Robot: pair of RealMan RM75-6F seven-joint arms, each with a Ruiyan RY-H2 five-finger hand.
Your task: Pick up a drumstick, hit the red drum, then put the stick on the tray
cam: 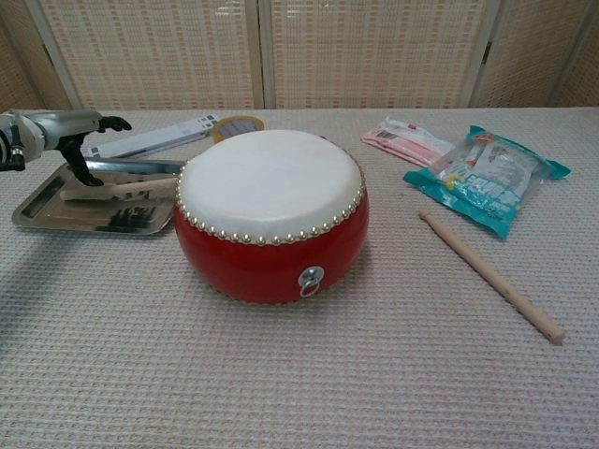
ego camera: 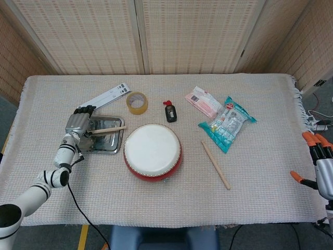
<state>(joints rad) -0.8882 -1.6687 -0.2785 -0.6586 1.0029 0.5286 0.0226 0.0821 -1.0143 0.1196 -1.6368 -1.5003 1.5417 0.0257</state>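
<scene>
stick looks down on the tray, left robot hand open over it

left robot hand (ego camera: 78,123) sits over the tray's (ego camera: 115,148) left end, fingers spread wide, holding nothing we can see. drumstick (ego camera: 107,129) lies on the tray just right of that hand, long axis running left-right, far tip pointing at the red drum (ego camera: 153,151). we judge the placing step done or nearly so; what's left is lifting the hand clear, up and left, without catching the stick.

centre: red drum just right of the tray, apart from it. behind them a white strip (ego camera: 104,98), tape roll (ego camera: 137,102) and small black bottle (ego camera: 170,112).

right: second drumstick (ego camera: 215,164) lies loose on the desk (ego camera: 260,198), near the snack bags (ego camera: 227,123). right robot hand (ego camera: 321,164) is off the desk edge, well apart; we cannot tell its state.

views: head view shows the stick's full line across the tray. chest view shows the stick (cam: 117,188) resting low on the tray (cam: 56,220) with the left hand (cam: 70,131) above it, fingertips not clearly touching; the right hand is out of that frame.
</scene>
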